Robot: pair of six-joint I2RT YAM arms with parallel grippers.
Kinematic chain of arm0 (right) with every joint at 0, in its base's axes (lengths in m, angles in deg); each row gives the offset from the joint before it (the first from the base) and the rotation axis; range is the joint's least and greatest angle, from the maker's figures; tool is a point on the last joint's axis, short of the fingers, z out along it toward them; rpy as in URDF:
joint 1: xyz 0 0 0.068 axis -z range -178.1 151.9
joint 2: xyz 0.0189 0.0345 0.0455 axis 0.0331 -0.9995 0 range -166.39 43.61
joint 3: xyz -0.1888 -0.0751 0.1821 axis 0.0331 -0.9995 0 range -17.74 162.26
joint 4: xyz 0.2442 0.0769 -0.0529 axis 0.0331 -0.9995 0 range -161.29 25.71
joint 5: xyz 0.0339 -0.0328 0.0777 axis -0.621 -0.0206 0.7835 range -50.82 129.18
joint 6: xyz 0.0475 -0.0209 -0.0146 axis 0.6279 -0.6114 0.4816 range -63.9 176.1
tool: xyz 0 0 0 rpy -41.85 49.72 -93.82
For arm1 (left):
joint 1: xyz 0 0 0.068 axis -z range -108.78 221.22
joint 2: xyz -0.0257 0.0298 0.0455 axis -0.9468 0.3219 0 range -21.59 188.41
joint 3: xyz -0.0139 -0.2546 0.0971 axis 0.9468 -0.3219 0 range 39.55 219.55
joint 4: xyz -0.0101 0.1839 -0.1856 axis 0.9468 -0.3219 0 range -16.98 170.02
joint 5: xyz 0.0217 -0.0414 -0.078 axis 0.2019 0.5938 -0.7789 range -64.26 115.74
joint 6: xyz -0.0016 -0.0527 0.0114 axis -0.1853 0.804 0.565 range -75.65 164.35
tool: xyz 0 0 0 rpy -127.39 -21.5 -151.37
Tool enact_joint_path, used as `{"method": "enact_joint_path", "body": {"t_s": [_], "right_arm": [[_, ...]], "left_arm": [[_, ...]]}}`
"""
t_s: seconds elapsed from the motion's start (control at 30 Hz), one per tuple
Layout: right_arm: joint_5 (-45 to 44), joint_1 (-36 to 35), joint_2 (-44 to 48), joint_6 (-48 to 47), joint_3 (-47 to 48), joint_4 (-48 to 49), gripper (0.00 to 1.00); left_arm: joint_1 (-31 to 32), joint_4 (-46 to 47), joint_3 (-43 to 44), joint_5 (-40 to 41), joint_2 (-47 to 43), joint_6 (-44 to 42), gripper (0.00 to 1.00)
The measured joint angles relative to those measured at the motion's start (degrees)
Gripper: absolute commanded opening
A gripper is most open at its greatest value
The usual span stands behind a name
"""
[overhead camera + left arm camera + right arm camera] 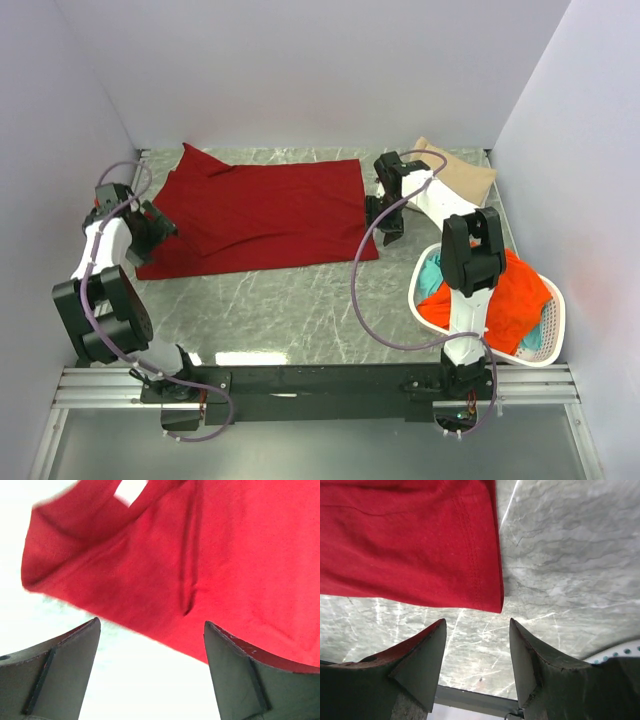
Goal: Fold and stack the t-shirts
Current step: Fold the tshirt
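Note:
A dark red t-shirt (260,210) lies flat on the marble table, folded into a long band. My left gripper (165,228) sits at its left end, open with nothing between its fingers; in the left wrist view (151,625) the red cloth (200,555) lies just beyond the fingertips. At the shirt's right end is my right gripper (378,222), open and empty, and the right wrist view (477,622) shows the hemmed corner (410,545) just ahead of the tips. A folded tan t-shirt (458,172) rests at the back right.
A white laundry basket (548,340) stands at the right near the right arm's base, holding an orange-red shirt (515,295) and a teal one (432,272). Its rim (620,652) shows in the right wrist view. White walls close in the table on three sides.

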Motion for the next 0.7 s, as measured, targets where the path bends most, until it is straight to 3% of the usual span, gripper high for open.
{"method": "enact_joint_path", "body": {"t_s": [0.4, 0.7], "right_arm": [[1.16, 0.00, 0.24, 0.85, -7.52, 6.21, 0.55], [1.25, 0.00, 0.02, 1.01, -10.43, 8.50, 0.40]], "left_arm": [[-3.17, 2.36, -11.96, -0.35, -0.42, 0.00, 0.88], [-6.64, 6.01, -13.57, -2.54, 2.38, 0.02, 0.87]]}}
